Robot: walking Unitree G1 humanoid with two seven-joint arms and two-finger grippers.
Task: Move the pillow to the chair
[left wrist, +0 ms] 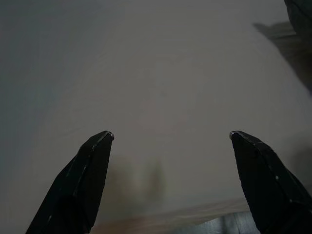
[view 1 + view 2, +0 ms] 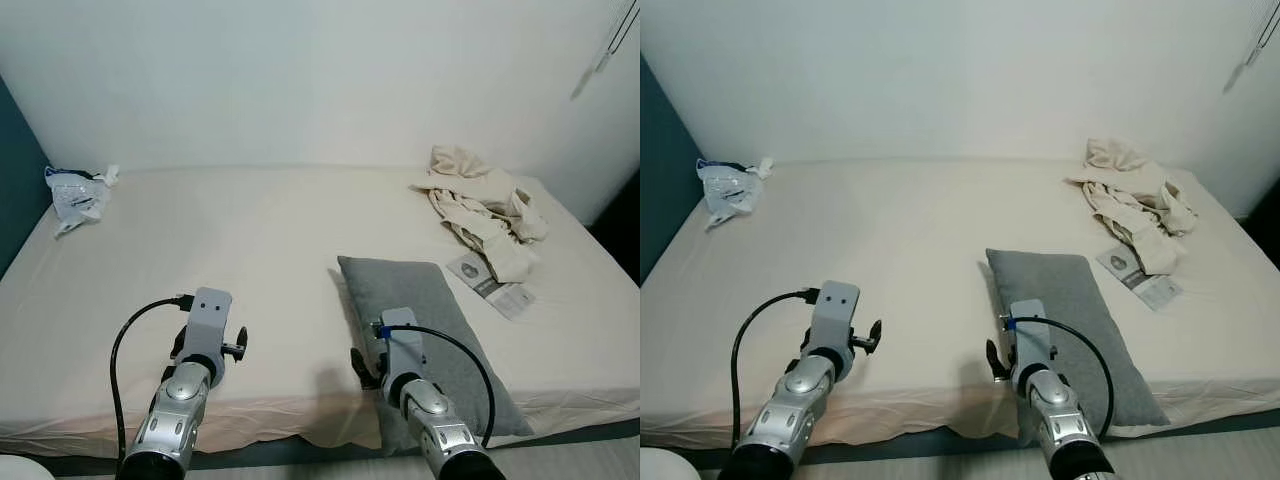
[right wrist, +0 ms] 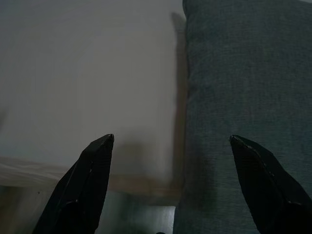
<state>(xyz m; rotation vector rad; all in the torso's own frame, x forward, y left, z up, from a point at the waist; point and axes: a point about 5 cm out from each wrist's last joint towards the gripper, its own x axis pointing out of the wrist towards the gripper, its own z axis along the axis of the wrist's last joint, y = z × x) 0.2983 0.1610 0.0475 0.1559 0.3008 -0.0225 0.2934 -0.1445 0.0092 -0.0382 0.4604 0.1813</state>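
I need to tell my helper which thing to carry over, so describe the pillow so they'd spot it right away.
Look at the wide bed with the cream sheet. Near its front edge, right of centre, lies the pillow, flat, just ahead of the right gripper. It is plain dark grey, unlike the crumpled beige clothes behind it.

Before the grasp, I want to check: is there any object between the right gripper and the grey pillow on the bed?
Nothing visible. The open right gripper hangs above the near left edge of the grey pillow, with only bed sheet beside it.
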